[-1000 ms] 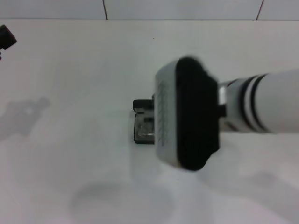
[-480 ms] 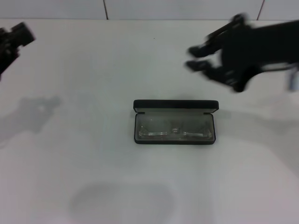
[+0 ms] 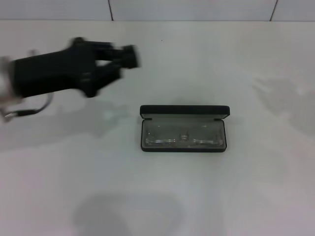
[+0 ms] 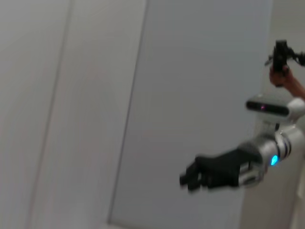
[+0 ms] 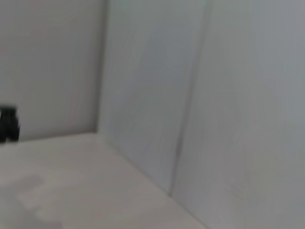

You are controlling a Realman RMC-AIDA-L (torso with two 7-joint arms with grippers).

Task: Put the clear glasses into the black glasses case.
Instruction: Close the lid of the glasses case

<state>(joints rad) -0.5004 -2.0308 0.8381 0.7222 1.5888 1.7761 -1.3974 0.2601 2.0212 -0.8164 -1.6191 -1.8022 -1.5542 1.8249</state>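
The black glasses case (image 3: 184,111) lies open in the middle of the white table, its lid tipped back on the far side. The clear glasses (image 3: 183,136) lie inside it on the light lining, spanning nearly its full width. My left gripper (image 3: 129,56) hovers blurred to the upper left of the case, apart from it, pointing right. My right arm is out of the head view. The right gripper (image 4: 190,177) shows far off in the left wrist view, raised in front of a wall, holding nothing I can see.
The white table (image 3: 59,187) stretches all round the case, with a tiled wall (image 3: 197,9) along its far edge. In the left wrist view a person's hand (image 4: 286,81) holds a dark device. A dark object (image 5: 8,125) sits at the edge of the right wrist view.
The right arm swung up and away from over the case and left the head view. The left gripper came in from the far left corner towards the case. Case and glasses stayed put.
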